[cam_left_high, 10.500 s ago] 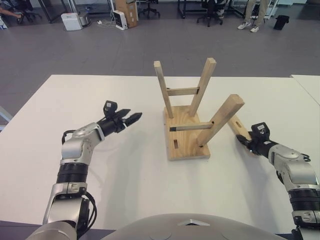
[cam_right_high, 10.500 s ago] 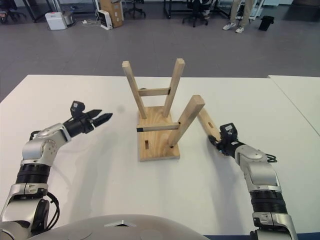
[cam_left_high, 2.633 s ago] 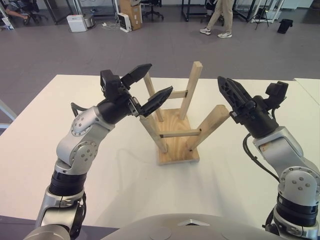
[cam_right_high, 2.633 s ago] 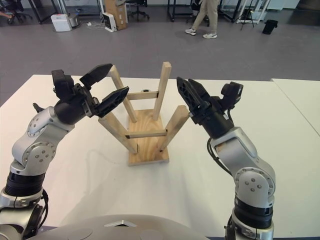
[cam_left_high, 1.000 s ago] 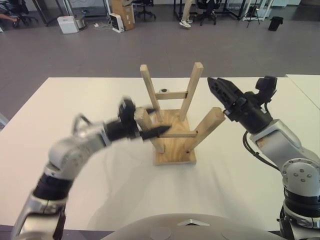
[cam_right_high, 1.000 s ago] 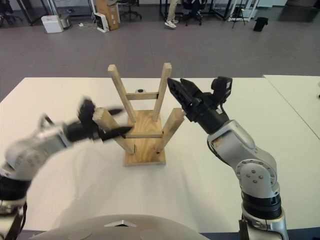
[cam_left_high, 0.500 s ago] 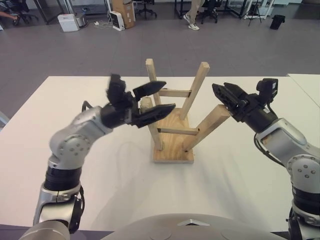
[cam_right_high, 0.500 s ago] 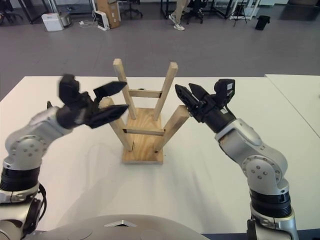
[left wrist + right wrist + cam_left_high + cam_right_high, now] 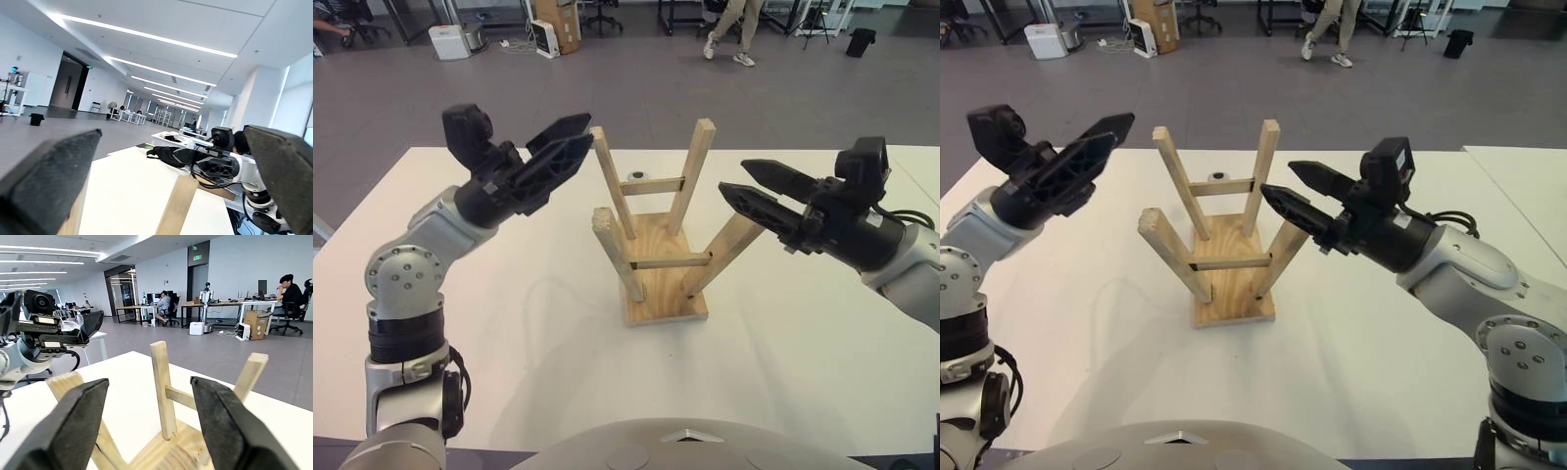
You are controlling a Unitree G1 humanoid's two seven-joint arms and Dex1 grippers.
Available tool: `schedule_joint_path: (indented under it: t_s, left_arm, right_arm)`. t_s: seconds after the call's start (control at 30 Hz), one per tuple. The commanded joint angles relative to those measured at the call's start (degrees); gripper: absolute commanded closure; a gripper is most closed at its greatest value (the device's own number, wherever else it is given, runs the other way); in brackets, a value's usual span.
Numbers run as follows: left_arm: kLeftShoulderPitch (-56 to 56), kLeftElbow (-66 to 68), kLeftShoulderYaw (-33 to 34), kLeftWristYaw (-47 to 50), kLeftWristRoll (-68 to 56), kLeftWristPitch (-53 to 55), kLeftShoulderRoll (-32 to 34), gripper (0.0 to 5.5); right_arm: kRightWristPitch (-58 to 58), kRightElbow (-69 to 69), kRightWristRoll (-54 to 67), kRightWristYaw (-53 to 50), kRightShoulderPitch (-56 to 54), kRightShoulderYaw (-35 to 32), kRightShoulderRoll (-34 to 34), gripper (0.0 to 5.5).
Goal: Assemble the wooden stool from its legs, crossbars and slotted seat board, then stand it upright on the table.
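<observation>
Stool (image 9: 658,238) assembled, upside down, legs pointing up.

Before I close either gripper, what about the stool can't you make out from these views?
Eye views: the top end of the right near leg, behind the right gripper; contact unclear.
Eye views: the small round item on the table behind the far crossbar, too small to identify.
Left wrist view: a stool leg, cut off by the bottom edge.
</observation>
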Motion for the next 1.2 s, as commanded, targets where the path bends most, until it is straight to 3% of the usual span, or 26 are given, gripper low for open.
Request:
schedule_joint_path:
  t_s: [0.03,0.17,0.23,0.4,0.5,0.6,0.7,0.87,1.07,1.2]
  left_arm:
    - [0.2,1.31,0.75,-0.2,2.82,-1.03,-0.87,0.15]
    - [-1.09,1.85,2.07,-0.26,2.19,-0.91,-1.16,0.15]
    - [-1.68,3.18,2.27,-1.75,4.22,-1.04,0.19,0.15]
    - [-6.0,14.84,0.42,-9.24,15.89,-4.93,4.12,0.15]
    - [-11.63,33.11,-8.27,-10.27,36.13,-17.84,4.47,0.15]
    - [-15.13,50.71,-16.3,-10.23,52.27,-31.34,2.76,0.15]
    - [-18.24,67.48,-24.34,-9.14,66.4,-45.61,0.05,0.15]
    - [-20.4,79.55,-24.04,-10.2,71.75,-54.96,-4.55,0.15]
    - [-22.54,84.44,-23.28,-7.97,75.42,-59.04,-8.69,0.15]
    - [-22.6,85.4,-23.36,-7.77,77.1,-60.09,-10.26,0.15]
  right_arm:
    - [0.58,-0.11,-6.21,1.62,2.88,0.96,-1.82,2.39]
    - [-0.12,4.21,-18.56,8.22,9.12,-0.6,-7.55,2.39]
    - [-1.89,11.6,-24.61,10.2,11.16,-5.07,-9.23,2.39]
    - [-4.28,17.53,-27.8,9.56,6.02,-9.8,-5.98,2.39]
    - [-4.3,21.1,-22.94,10.71,5.08,-13.66,-1.22,2.39]
    - [-5.3,28.83,-25.78,13.62,8.37,-15.25,0.05,2.39]
    - [-7.19,35.15,-33.36,15.93,15.45,-9.67,2.03,2.39]
    - [-11.58,37.97,-53.47,15.0,19.99,12.14,4.55,2.39]
    - [-18.83,56.07,-69.65,11.59,4.9,24.87,10.58,2.39]
    - [-29.25,73.02,-77.26,9.89,-9.13,28.39,14.61,2.39]
